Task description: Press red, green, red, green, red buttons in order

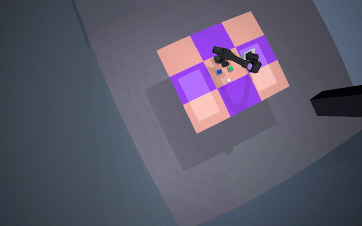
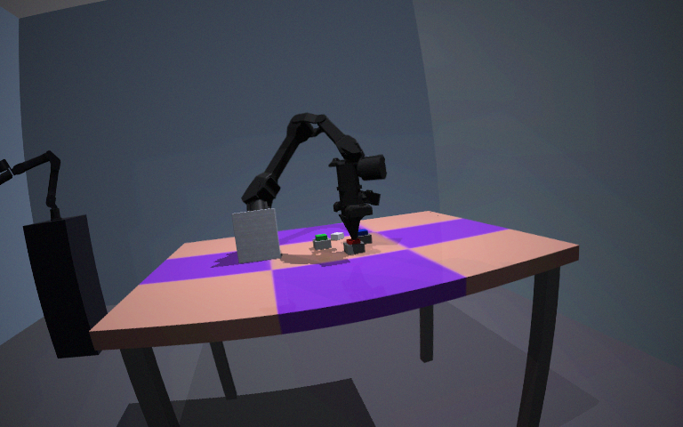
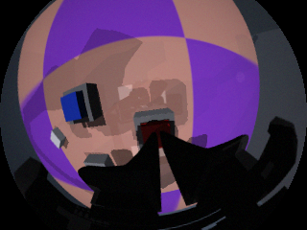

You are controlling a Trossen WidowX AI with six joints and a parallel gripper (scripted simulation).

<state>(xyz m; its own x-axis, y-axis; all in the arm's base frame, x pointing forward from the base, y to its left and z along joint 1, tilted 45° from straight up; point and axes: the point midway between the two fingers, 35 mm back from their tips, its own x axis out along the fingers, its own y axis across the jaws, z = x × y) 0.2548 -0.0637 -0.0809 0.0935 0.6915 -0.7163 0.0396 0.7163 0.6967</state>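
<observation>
The red button [image 2: 353, 242] [image 3: 150, 127] sits in a grey housing; it is hidden under the arm in the top view. My gripper [image 2: 354, 237] [image 3: 157, 134] is shut and empty, pointing down, with its fingertips at the top of the red cap. They look in contact with it; how far the cap is pressed I cannot tell. The green button [image 1: 230, 68] [image 2: 320, 237] stands to the side, towards the arm's base. In the wrist view only part of its grey housing [image 3: 98, 160] shows, beside my left finger; its cap is hidden.
The blue button [image 1: 219, 71] [image 2: 362, 231] [image 3: 72, 106] stands close to the red one. A small white block [image 1: 228, 80] [image 2: 336, 236] [image 3: 57, 138] lies beyond the green and blue buttons. A pale grey pedestal [image 2: 255, 237] bears my arm. A dark pedestal [image 2: 62, 286] with another arm stands off the table.
</observation>
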